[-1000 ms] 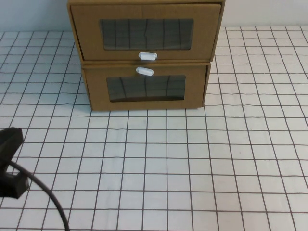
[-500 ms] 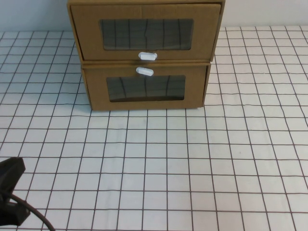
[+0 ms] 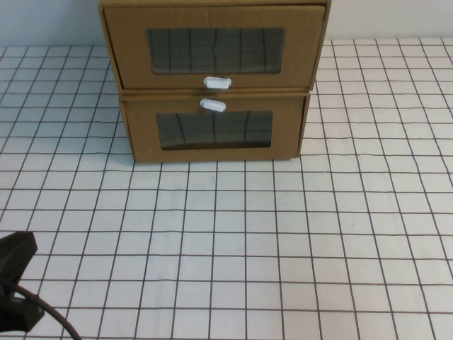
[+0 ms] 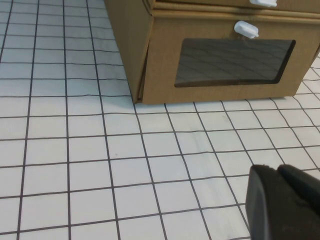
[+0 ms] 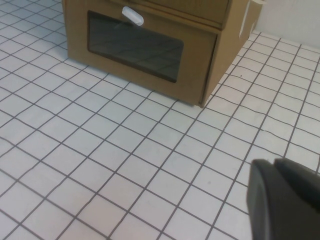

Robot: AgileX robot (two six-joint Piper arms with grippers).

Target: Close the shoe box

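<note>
- Lighting: bright, even and diffuse across all three views; no hard-edged shadows on the desk [image 3: 354, 234].
- Shadows: a thin soft band only, along the base of the lower cardboard box [image 3: 212, 129] in the high view.
- Glare: none on the white grid surface; the dark plastic windows mirror the grid lines faintly.
- Focus: the high view is sharp throughout.
- Wrist views: left claw [image 4: 285, 202] and right claw [image 5: 285, 200] appear as dark, featureless, soft-edged masses.

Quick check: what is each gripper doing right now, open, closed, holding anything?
Left gripper: low at the table's near left, away from the shoe box; state cannot be told.
Right gripper: out of the high view, holding nothing visible; state cannot be told.
</note>
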